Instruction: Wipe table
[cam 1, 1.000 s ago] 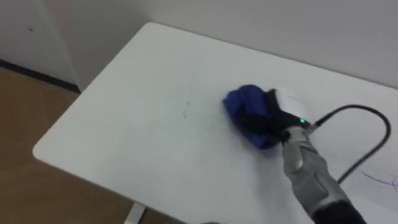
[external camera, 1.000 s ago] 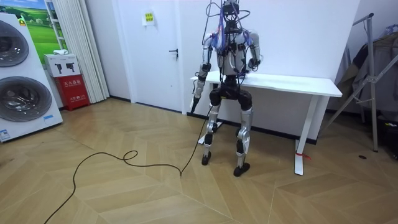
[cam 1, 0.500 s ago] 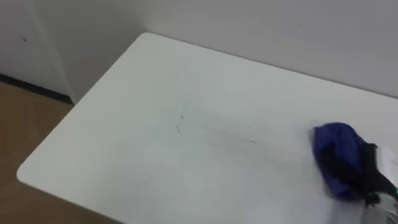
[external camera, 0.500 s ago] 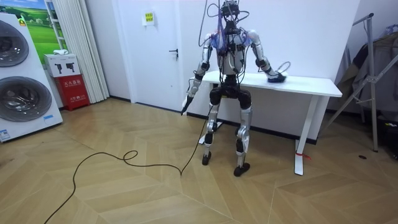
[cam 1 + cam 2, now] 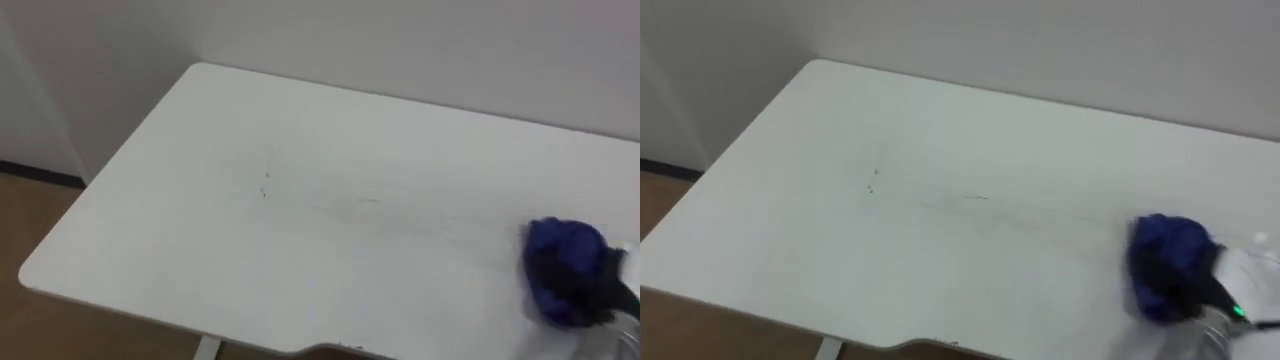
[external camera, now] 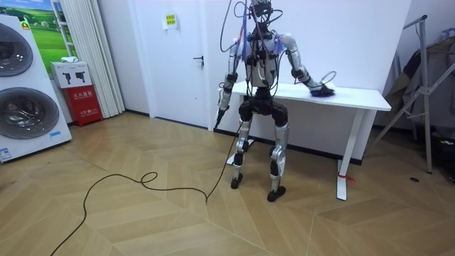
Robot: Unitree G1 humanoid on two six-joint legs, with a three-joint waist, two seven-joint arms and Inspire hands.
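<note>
Robot's right hand (image 5: 1238, 280) is reaching out over the white table (image 5: 300, 140), fingers clamping around a bunched blue cloth (image 5: 562, 262). The cloth is sitting just ahead of the palm and pressing on the tabletop. Small dark marks (image 5: 265, 185) are lying well off to that hand's left, far from the cloth. In the room view the robot is standing at the table's front edge. Its left hand (image 6: 221, 108) is hanging at its side below tabletop level, too small to tell whether the fingers are apart or together.
</note>
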